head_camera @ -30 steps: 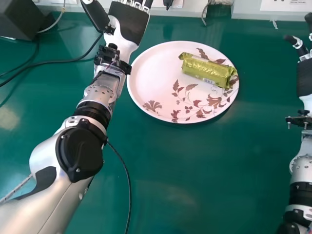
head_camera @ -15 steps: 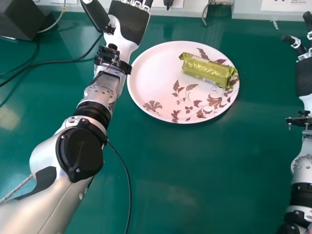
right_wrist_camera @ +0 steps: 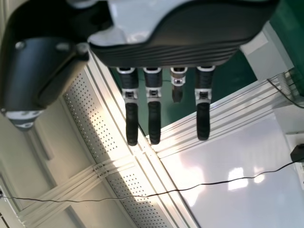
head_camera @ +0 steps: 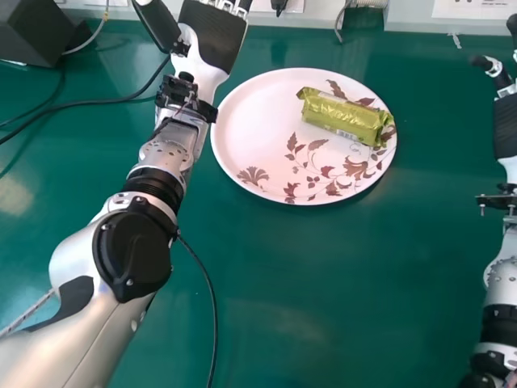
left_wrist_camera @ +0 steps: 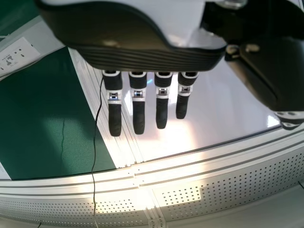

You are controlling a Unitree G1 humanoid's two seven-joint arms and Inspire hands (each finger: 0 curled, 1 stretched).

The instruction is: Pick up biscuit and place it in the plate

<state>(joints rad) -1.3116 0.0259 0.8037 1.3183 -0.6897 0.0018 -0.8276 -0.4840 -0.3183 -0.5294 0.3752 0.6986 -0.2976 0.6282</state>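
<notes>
The left hand (head_camera: pixel 214 39) is held open near the far-left rim of the plate, its fingers (left_wrist_camera: pixel 115 118) extended straight. The right hand (head_camera: pixel 505 129), also open, is positioned at the right edge of the head view, well apart from the plate. The gold-wrapped biscuit (head_camera: pixel 343 117) is supported on the far right part of the patterned plate (head_camera: pixel 258 129), which is set on the green table (head_camera: pixel 323 283).

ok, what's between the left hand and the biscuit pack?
In the head view: from the left hand, a bare strip of green table, then the plate, rim and plain surface, up to the biscuit pack.
</notes>
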